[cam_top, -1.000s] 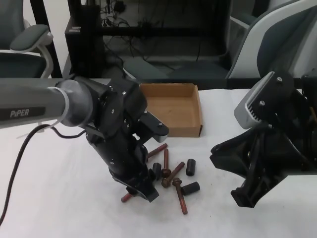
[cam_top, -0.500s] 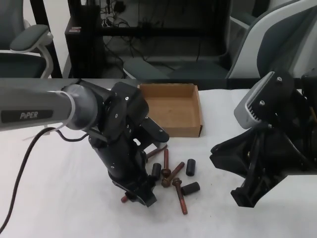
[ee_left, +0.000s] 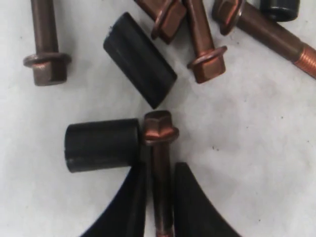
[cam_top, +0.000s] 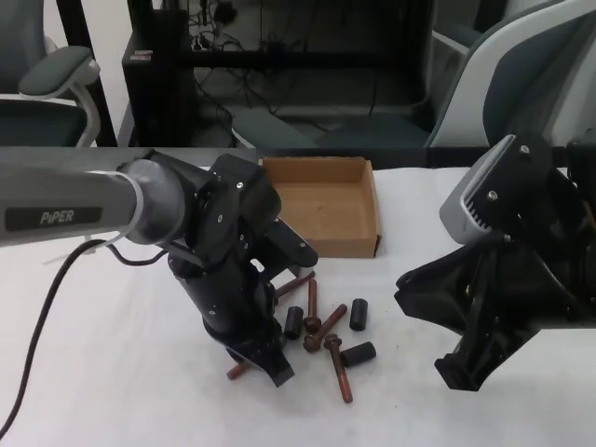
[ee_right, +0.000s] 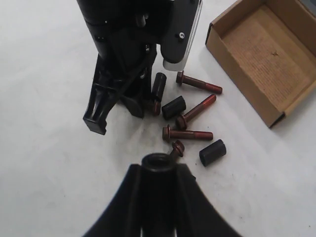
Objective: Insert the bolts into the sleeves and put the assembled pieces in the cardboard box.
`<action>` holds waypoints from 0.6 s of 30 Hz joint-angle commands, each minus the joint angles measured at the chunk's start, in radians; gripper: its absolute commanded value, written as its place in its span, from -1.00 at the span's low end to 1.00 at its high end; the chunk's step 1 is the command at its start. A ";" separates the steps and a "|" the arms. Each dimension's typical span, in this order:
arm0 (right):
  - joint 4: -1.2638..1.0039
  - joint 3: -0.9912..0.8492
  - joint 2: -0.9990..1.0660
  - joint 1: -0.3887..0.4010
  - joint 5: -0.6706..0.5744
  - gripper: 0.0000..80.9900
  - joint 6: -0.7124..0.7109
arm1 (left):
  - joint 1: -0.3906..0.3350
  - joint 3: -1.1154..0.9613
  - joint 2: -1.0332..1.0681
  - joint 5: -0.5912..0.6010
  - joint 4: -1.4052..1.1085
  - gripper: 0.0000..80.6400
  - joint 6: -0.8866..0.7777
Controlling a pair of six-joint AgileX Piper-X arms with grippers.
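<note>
- Left gripper [ee_left: 160,169]: fingers [ee_left: 129,207] closing around the shank of a bolt [ee_left: 159,131] lying on the tabletop [cam_top: 93,372]. Its head sticks out past the fingertips, against a black sleeve [ee_left: 101,144].
- Right gripper [ee_right: 158,172]: fingers grasp another sleeve [ee_right: 158,161], open end outward, above the tabletop.
- Loose bolts [cam_top: 341,371] and sleeves [cam_top: 358,354] lie between the arms, near the box [cam_top: 375,214].
</note>
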 commanded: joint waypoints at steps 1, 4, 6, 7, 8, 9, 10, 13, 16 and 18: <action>-0.014 -0.004 -0.012 -0.002 -0.014 -0.99 -0.009 | -0.005 0.001 0.011 0.005 0.025 -0.85 0.002; -0.014 -0.004 -0.012 -0.002 -0.014 -0.99 -0.009 | -0.005 0.001 0.011 0.005 0.045 -0.96 0.002; -0.014 -0.004 -0.012 -0.002 -0.014 -0.99 -0.009 | -0.005 0.001 0.011 0.005 0.065 -0.96 0.002; -0.014 -0.004 -0.012 -0.002 -0.014 -0.99 -0.009 | -0.005 0.001 0.009 0.005 0.069 -0.96 -0.005; -0.014 -0.004 -0.012 -0.002 -0.014 -0.99 -0.009 | -0.005 0.001 0.008 0.005 0.074 -0.96 -0.014; -0.014 -0.004 -0.012 -0.002 -0.014 -0.99 -0.009 | -0.005 0.001 0.002 0.005 0.073 -0.96 -0.029; -0.014 -0.004 -0.012 -0.002 -0.014 -0.99 -0.009 | -0.005 0.001 -0.004 0.005 0.074 -0.96 -0.046; -0.014 -0.004 -0.012 -0.002 -0.014 -0.99 -0.009 | 0.001 0.001 -0.035 0.007 0.072 -0.96 -0.074; -0.014 -0.004 -0.012 -0.002 -0.014 -0.99 -0.009 | 0.016 0.001 -0.079 0.010 0.069 -0.96 -0.076; -0.014 -0.004 -0.012 -0.002 -0.014 -0.99 -0.009 | 0.033 0.001 -0.111 0.023 0.060 -0.96 -0.108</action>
